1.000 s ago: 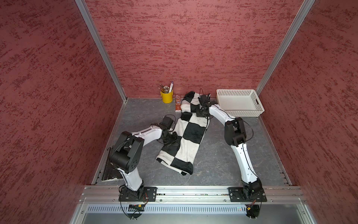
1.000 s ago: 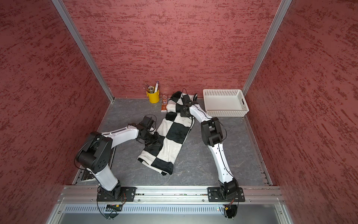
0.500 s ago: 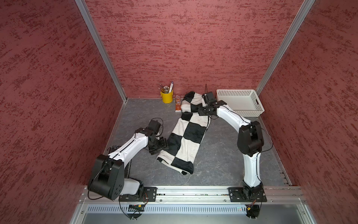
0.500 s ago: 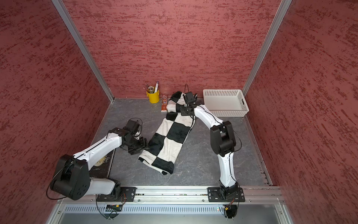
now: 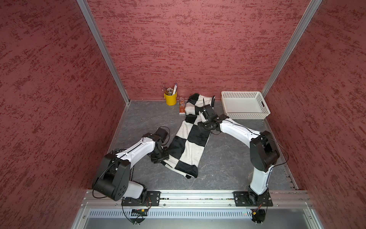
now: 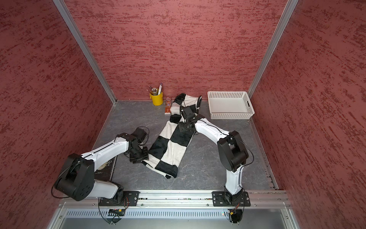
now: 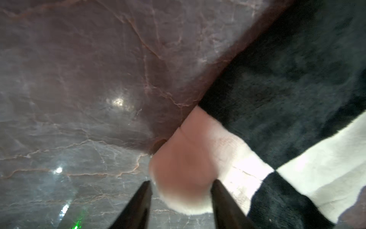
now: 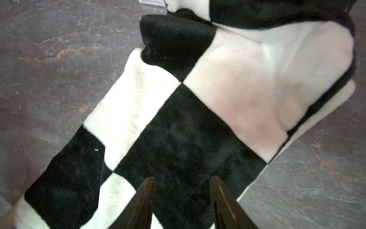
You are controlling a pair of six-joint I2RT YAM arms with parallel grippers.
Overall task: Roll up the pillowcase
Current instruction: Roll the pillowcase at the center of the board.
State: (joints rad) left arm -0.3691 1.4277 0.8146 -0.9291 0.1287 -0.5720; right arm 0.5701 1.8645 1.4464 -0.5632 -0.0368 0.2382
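Grey marble top (image 5: 227,158), pillowcase (image 5: 190,146) unrolled, L gripper (image 7: 181,181) parted astride white corner, R gripper (image 8: 182,178) parted over black square.

Pillowcase (image 5: 188,144): plush cloth, soft matt pile observed. Table top (image 5: 227,168): smooth marbled sheet, glossy; glints recorded in the left wrist view. Walls (image 5: 198,49): rough, matt, stippled coating noted. Basket (image 5: 245,116): moulded perforated plastic, smooth. Frame rail (image 5: 198,193): bare metal, satin finish noted.
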